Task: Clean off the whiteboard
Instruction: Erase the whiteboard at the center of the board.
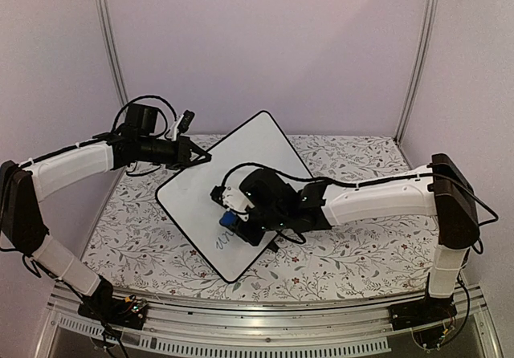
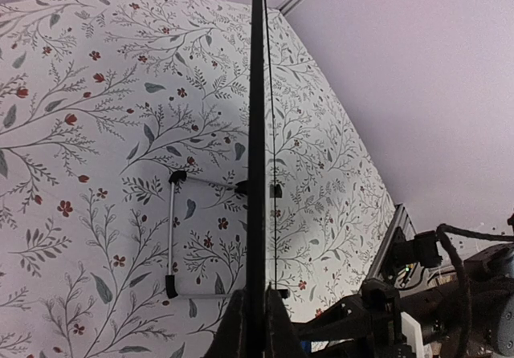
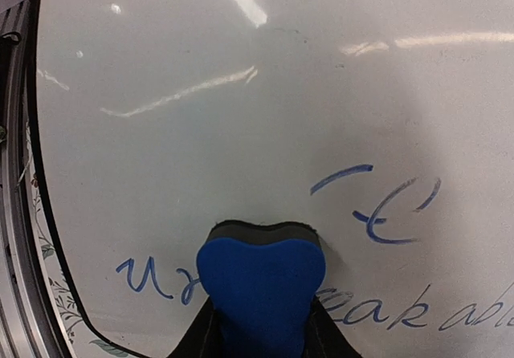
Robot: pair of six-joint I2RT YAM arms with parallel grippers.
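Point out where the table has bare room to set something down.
Bare cloth shows on the table between the whiteboard and the front rail, and at the far right corner beyond the right arm. Crowded: the board's middle, where the right end effector holds the eraser, and its far-left edge, gripped by the left end effector.

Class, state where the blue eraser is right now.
Top view: the blue eraser sits mid-table, held in the right gripper, against the whiteboard's near half beside the blue handwriting.
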